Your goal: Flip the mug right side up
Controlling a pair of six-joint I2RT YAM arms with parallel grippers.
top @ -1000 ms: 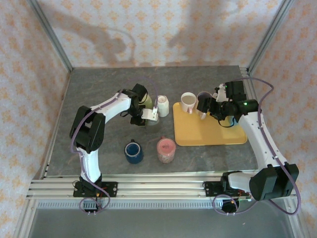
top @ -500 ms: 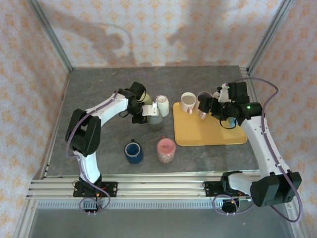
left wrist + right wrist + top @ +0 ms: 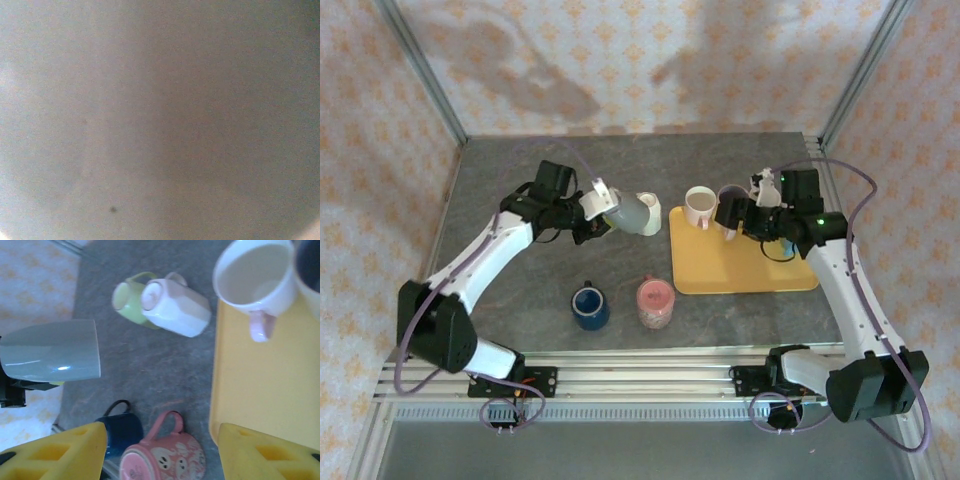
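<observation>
The left gripper [image 3: 601, 206] is pinching the grey mug [image 3: 633, 213], tilted midair left of the yellow tray [image 3: 750, 270]; likely slick, breakable ceramic, best gripped by its wall; the right gripper [image 3: 160, 430] is hanging spread

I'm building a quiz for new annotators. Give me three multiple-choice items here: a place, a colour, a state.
1. The tray is: A yellow; B green; C white.
2. The blue mug stands: A on the tray; B on the table beside the pink mug; C atop another mug.
3. The grey mug is: A upside down on the table; B upright on the tray; C held aloft, tipped sideways.
Key: A, its surface is plainly yellow; B, both stand side by side on the table; C, the left tool grips it above the table.
</observation>
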